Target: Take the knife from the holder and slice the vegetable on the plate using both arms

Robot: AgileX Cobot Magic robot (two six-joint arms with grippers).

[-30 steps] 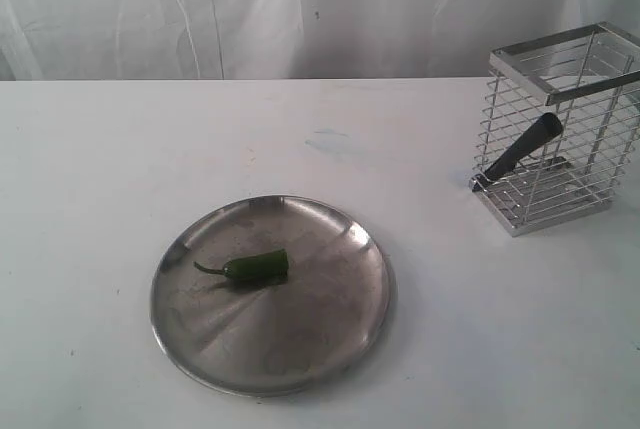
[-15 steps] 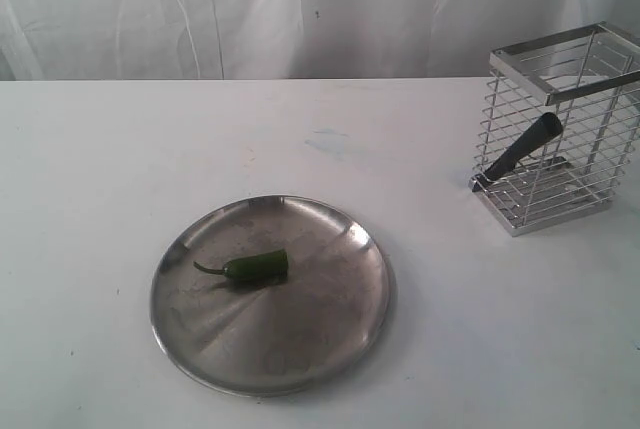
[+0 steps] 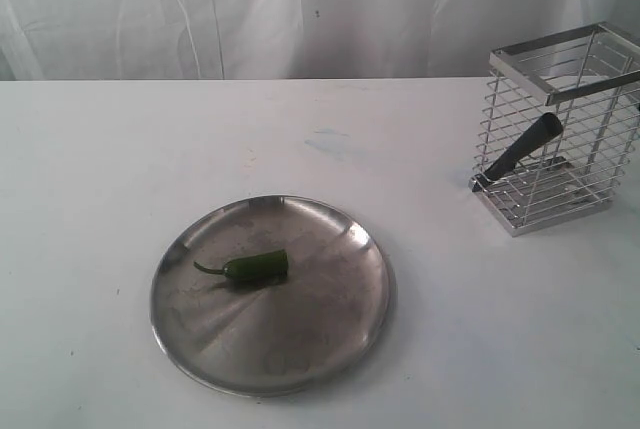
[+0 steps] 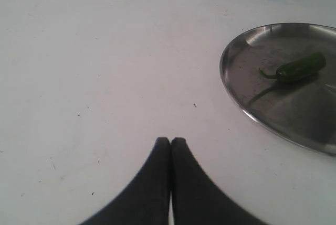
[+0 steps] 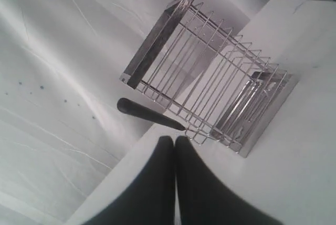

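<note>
A dark green chili pepper (image 3: 258,267) (image 4: 300,67) lies on the dull silver plate (image 3: 330,319) (image 4: 236,81) at the front left of the table. At the right stands the chrome wire holder (image 3: 600,79) (image 5: 210,78), with the knife's black handle (image 3: 525,146) (image 5: 149,113) poking out through its side bars; the blade is hidden. Neither arm shows in the exterior view. My left gripper (image 4: 170,141) is shut and empty above bare table beside the plate. My right gripper (image 5: 174,140) is shut and empty, still well away from the knife handle.
White cloth (image 3: 300,9) hangs behind the table. A faint blue smudge (image 3: 330,141) marks the tabletop behind the plate. The holder stands close to the table's right edge.
</note>
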